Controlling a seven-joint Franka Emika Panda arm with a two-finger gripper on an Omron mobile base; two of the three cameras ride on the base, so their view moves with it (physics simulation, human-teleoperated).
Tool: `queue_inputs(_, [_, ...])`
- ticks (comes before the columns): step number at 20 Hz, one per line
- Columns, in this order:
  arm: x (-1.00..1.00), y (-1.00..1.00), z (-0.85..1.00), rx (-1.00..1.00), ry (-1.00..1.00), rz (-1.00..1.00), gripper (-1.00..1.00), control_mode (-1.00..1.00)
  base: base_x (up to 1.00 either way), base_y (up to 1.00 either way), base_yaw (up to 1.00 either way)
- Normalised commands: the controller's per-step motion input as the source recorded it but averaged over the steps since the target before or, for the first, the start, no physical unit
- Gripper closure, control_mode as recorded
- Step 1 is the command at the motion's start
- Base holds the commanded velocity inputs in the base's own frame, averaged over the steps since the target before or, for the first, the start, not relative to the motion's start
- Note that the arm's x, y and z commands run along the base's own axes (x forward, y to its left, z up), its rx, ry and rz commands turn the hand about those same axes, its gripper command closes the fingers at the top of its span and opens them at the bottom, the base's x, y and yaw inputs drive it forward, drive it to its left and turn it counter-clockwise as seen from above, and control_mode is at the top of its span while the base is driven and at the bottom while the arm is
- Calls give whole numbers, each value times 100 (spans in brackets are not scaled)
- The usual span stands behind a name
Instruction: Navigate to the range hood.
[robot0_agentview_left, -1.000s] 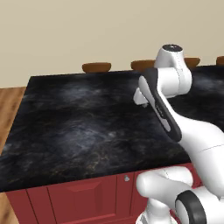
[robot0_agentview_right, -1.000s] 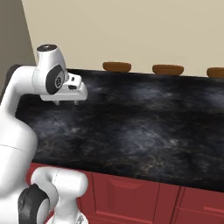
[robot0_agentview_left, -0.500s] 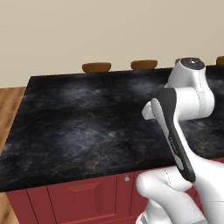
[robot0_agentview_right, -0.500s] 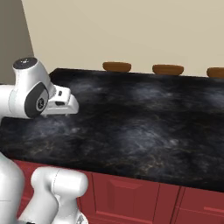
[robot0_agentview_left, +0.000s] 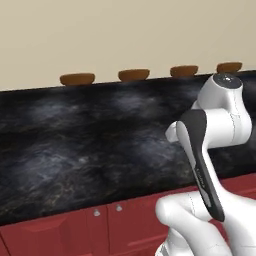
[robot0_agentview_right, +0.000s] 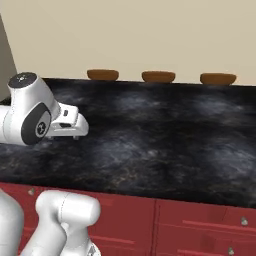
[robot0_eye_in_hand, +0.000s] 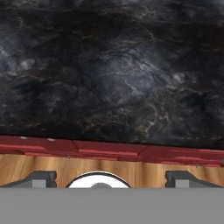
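Observation:
The range hood is out of view. My gripper (robot0_eye_in_hand: 111, 178) is open: its two dark fingertips (robot0_eye_in_hand: 41, 178) stand far apart at the bottom of the hand view with nothing between them. It looks down over the near edge of a black marble countertop (robot0_eye_in_hand: 109, 74), the red cabinet front (robot0_eye_in_hand: 109, 151) and the wooden floor (robot0_eye_in_hand: 131, 173). In the right base view the hand (robot0_agentview_right: 70, 127) hangs low over the counter's near left part. In the left base view the folded arm (robot0_agentview_left: 210, 145) covers the hand.
A long black marble counter (robot0_agentview_left: 90, 135) on red cabinets (robot0_agentview_right: 190, 220) stands right in front of the base. Several brown stool tops (robot0_agentview_right: 102, 75) line its far edge against a cream wall (robot0_agentview_left: 125, 30). A grey wall edge (robot0_agentview_right: 5, 60) shows at the far left.
The whole scene has slid left in both base views, so the base has driven to the right along the counter. The arm has folded lower and nearer to the base. The gripper stays open.

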Motion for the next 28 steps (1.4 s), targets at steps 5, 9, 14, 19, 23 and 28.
queue_inputs(5, [0, 0, 0, 0, 0, 0, -100, 100, -1, -45, -83])
queue_inputs(9, [0, 0, 0, 0, 0, 0, -100, 100, 0, 0, -100])
queue_inputs(14, [0, 0, 0, 0, 0, 0, -100, 100, 0, 0, -100])
queue_inputs(19, [0, 0, 0, 0, 0, 0, -100, 100, 0, 0, -100])
queue_inputs(23, [0, 0, 0, 0, 0, 0, -100, 100, 0, -20, -93])
queue_inputs(28, [0, 0, 0, 0, 0, 0, -100, 100, 82, -13, -44])
